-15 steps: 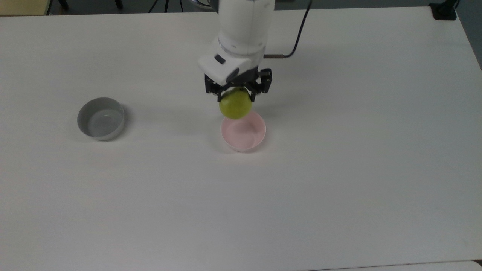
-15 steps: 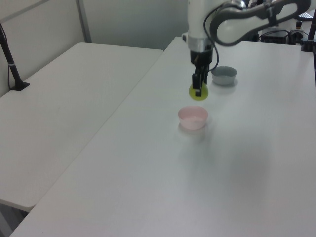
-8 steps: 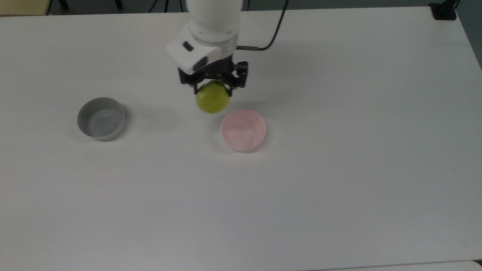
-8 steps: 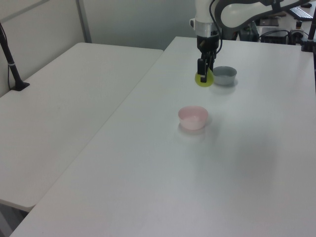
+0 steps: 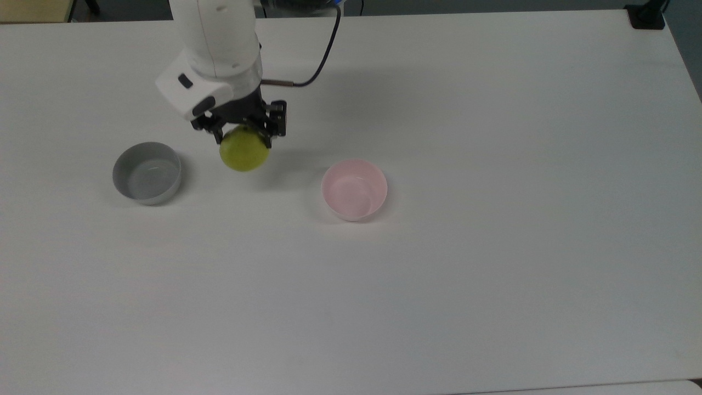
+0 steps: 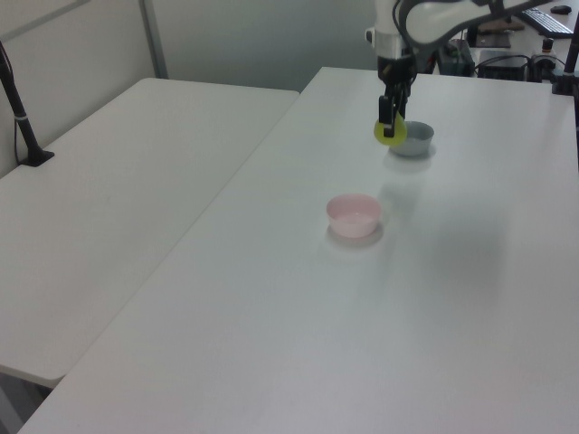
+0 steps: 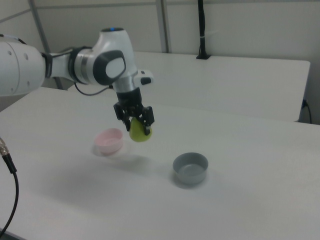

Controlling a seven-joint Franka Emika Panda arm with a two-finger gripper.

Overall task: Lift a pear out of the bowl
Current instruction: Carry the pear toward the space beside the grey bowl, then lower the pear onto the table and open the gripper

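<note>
My gripper (image 5: 241,137) (image 6: 389,122) (image 7: 136,125) is shut on the yellow-green pear (image 5: 244,151) (image 6: 389,134) (image 7: 139,133) and holds it in the air above the white table. The pale pink bowl (image 5: 354,189) (image 6: 354,215) (image 7: 109,141) stands empty on the table, well to the top view's right of the pear. In the top view the pear hangs between the pink bowl and the grey bowl, closer to the grey one.
A grey bowl (image 5: 147,172) (image 6: 412,138) (image 7: 190,167) stands empty at the top view's left. The arm's black cable (image 5: 318,60) trails behind the wrist. A second white table (image 6: 118,181) adjoins at the left view's left.
The gripper has carried the pear from just above the pink bowl's rim toward the top view's left, ending close to the grey bowl. Both bowls stayed put.
</note>
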